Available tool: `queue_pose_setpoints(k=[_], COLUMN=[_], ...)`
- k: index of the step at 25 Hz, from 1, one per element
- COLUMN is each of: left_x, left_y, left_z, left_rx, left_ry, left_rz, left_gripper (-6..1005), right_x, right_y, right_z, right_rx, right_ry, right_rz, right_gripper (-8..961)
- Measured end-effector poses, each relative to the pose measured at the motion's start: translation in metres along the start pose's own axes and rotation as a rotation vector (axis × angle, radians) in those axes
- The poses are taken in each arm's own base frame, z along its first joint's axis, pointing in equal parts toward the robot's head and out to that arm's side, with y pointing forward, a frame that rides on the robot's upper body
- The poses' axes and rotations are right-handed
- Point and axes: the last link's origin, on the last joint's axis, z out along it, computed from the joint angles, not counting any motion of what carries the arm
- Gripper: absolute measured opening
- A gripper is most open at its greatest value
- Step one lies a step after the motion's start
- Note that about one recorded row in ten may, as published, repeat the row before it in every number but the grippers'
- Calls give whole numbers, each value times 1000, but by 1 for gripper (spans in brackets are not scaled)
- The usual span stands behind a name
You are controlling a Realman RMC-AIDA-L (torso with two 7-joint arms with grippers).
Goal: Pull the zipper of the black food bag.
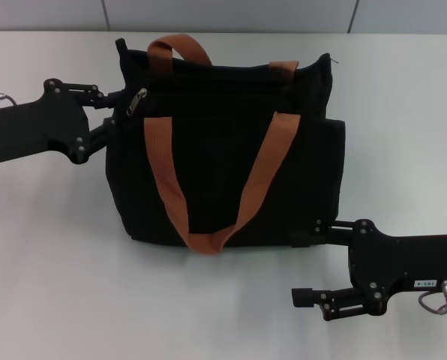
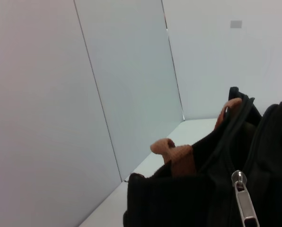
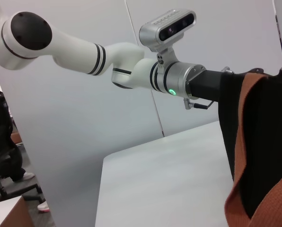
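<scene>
The black food bag [image 1: 223,150] lies on the white table, its orange-brown handles [image 1: 167,180] draped over its front. The silver zipper [image 1: 137,101] sits at the left end of the top edge, and shows close up in the left wrist view [image 2: 244,201]. My left gripper [image 1: 112,112] is against the bag's left end, right beside the zipper. My right gripper [image 1: 307,262] is open at the bag's lower right corner. One finger touches the bag's bottom edge, and the other is apart from it over the table.
The white table [image 1: 58,262] extends to both sides and in front of the bag. Grey wall panels [image 1: 231,15] stand behind it. The right wrist view shows my left arm [image 3: 131,71] reaching to the bag [image 3: 268,142].
</scene>
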Motion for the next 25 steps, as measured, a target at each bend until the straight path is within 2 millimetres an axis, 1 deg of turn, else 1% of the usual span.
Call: queue_pose_setpoints(k=[14, 20, 25], left_x=[6, 10, 6], left_y=[-1, 3, 11], left_z=[-5, -18, -16], left_rx=[19, 26, 32], left_ry=[54, 117, 126], left_rz=[-6, 0, 24], left_gripper=[28, 23, 24], right_x=[-1, -8, -12], right_y=[0, 4, 5], right_z=[-1, -2, -1], right_rx=[-2, -28, -47], right_ry=[-4, -51, -68], right_rz=[5, -2, -10], right_gripper=[830, 830, 830])
